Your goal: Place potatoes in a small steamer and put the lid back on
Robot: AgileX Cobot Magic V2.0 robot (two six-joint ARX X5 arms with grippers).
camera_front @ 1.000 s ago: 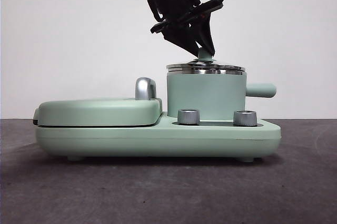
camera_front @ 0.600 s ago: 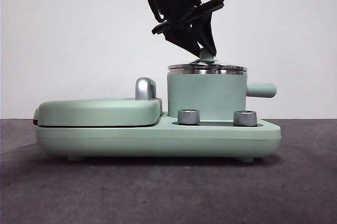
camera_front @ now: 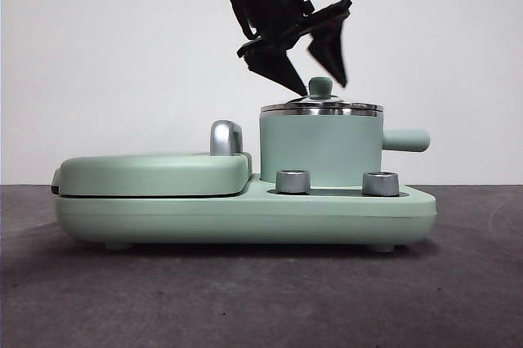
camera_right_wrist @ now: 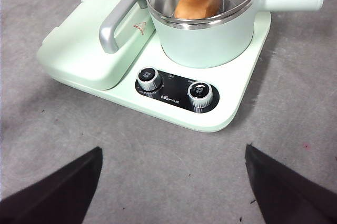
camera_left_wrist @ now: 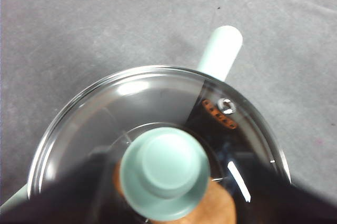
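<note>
Released since the earlier frame, the left gripper (camera_front: pixel 314 73) hangs with jaws spread, clear of the mint-green knob. Round glass lid (camera_front: pixel 321 106) sits on the mint-green cylindrical steamer (camera_front: pixel 320 149), orange-brown potato (camera_right_wrist: pixel 196 1) inside. Right gripper (camera_right_wrist: pixel 171 184) waits apart, jaws spread.

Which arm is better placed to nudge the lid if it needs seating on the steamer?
Left. The left gripper hangs with open jaws straddling the knob of the lid on the steamer. The right gripper waits back over bare table, away from the appliance.
</note>
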